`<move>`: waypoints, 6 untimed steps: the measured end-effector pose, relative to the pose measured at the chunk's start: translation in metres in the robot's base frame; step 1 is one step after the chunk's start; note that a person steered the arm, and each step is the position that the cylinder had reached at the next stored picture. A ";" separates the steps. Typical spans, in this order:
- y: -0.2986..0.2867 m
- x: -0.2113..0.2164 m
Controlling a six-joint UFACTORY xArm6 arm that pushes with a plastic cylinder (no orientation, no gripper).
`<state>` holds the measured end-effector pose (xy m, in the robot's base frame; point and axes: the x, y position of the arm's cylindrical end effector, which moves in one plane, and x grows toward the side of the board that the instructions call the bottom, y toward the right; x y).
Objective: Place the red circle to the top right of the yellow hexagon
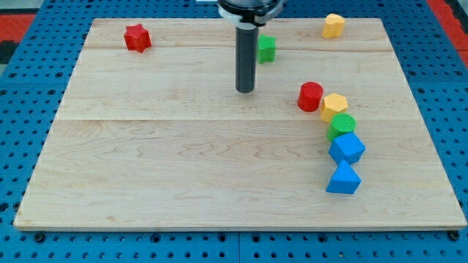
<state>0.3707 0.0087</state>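
My tip point(245, 90) (a bare rod, no jaws) stands left of the red circle point(310, 96), which touches the yellow hexagon point(334, 105).

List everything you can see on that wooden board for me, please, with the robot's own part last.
red star: one, red, top left of the view.
green block: one, green, top centre, just right of the rod.
yellow block: one, yellow, top right.
red circle: one, red, right of centre, touching the yellow hexagon's left.
yellow hexagon: one, yellow.
green round block: one, green, below the hexagon.
blue blocks: two, blue, below that.
board: one, pale wood.
my tip: one, dark, left of the red circle, apart.
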 end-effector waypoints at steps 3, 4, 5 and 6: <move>0.078 0.046; 0.094 0.034; 0.104 0.025; 0.114 0.024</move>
